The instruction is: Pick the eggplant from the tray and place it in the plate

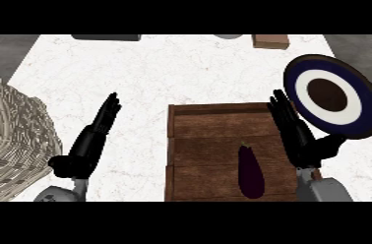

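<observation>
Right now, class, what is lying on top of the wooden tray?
One eggplant lies on the wooden tray, lengthwise near its right side. The right hand overlaps the tray's right edge, hiding that strip; nothing else shows on it.

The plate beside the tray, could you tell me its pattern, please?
The plate shows concentric rings: navy rim, white band, dark brown centre, in the head view.

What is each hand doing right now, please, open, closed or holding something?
Left hand: open, fingers straight, holding nothing.
Right hand: open, fingers straight, holding nothing; the eggplant lies on the tray.
</observation>
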